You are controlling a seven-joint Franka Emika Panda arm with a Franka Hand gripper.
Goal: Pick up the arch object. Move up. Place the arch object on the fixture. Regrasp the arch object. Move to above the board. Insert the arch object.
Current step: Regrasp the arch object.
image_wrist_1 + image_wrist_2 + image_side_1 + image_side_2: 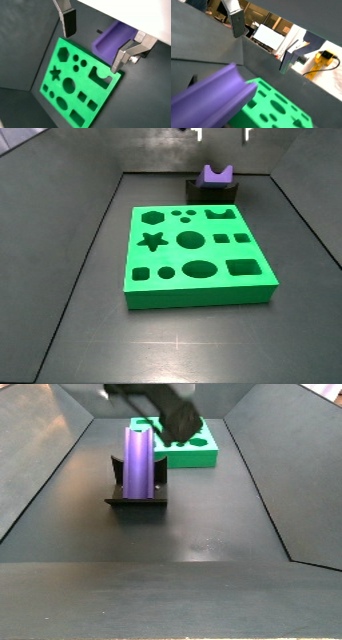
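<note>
The purple arch object [217,174] rests on the black fixture [214,191] behind the green board [194,256], groove side up. In a side view it lies along the fixture [135,494] as a long purple block [139,456]. My gripper [222,135] hangs above it, open and empty. In both wrist views the fingers [68,22] stand wide apart, with the arch object [109,41] below and between them, untouched. It also fills the near part of a wrist view [211,100], beside the board [274,106].
Grey walls enclose the dark floor on all sides. The board [77,82] has star, circle, square, hexagon and oval cut-outs. The board [194,446] lies beyond the fixture in a side view. A screen and a yellow device [323,61] show outside the walls.
</note>
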